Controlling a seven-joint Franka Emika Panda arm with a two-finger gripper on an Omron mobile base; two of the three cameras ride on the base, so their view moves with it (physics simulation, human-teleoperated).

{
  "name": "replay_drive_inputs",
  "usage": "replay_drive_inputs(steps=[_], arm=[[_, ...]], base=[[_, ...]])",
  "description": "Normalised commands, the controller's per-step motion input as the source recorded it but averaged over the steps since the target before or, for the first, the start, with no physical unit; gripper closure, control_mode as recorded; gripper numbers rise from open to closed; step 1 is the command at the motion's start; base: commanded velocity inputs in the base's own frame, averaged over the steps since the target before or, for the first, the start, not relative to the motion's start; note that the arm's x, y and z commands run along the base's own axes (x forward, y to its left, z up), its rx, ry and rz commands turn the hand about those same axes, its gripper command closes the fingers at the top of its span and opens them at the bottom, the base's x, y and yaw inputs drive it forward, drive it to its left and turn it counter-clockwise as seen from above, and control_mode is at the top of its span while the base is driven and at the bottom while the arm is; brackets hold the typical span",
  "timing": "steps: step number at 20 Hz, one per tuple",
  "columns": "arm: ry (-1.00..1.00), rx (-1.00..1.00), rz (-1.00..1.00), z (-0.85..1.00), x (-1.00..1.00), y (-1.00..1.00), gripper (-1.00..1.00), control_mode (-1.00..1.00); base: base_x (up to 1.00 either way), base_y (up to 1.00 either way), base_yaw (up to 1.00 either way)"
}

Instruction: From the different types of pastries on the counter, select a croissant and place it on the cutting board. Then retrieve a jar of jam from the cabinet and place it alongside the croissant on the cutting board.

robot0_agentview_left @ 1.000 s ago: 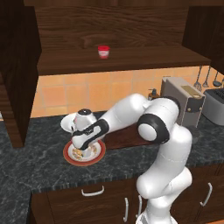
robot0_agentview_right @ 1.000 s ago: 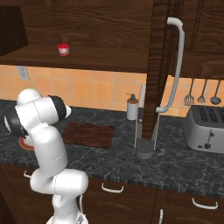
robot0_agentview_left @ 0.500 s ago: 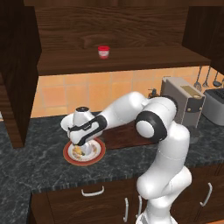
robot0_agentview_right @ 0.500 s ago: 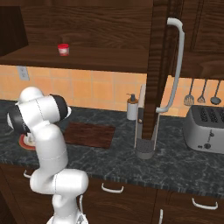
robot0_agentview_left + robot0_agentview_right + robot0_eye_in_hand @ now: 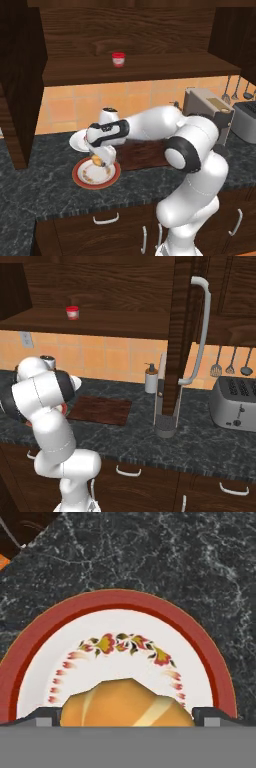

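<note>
Holding the croissant (image 5: 127, 704): gripper (image 5: 127, 716) closed on it, one fingertip (image 5: 47, 716) against each end, long axis running jaw to jaw, over plate (image 5: 40, 647).

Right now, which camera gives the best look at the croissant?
The hand view: the croissant fills its lower middle, over the orange-rimmed plate. In the left base view it is a small golden spot beneath the gripper.

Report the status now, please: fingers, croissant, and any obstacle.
Gripper low over the orange-rimmed plate, one of its fingers each side of the croissant; croissant held, lifted. Cutting board bare. Jar of jam on the cabinet shelf. No obstacle seen.
</note>
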Motion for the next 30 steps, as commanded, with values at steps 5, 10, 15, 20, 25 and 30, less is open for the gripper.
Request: replay_drive_inputs(steps=[5, 10, 15, 20, 25, 30], arm=[[0.16, 0.11, -0.15, 0.12, 0.11, -0.33, 1.00, -1.00], [0.03, 0.00, -0.21, 0.27, 0.34, -0.29, 1.00, -1.00], [0.05, -0.03, -0.11, 0.21, 0.08, -0.24, 1.00, -1.00], [-0.01, -0.11, -0.08, -0.01, -0.12, -0.47, 1.00, -1.00], [-0.01, 0.00, -0.10, 0.00, -0.25, -0.70, 1.00, -1.00], [0.00, -0.12, -0.08, -0.11, 0.12, -0.27, 1.00, -1.00]], base=[[0.00, 0.00, 0.00], [0.00, 0.00, 0.00], [0.00, 0.00, 0.00], [0.00, 0.00, 0.00], [0.00, 0.00, 0.00], [0.00, 0.00, 0.00]])
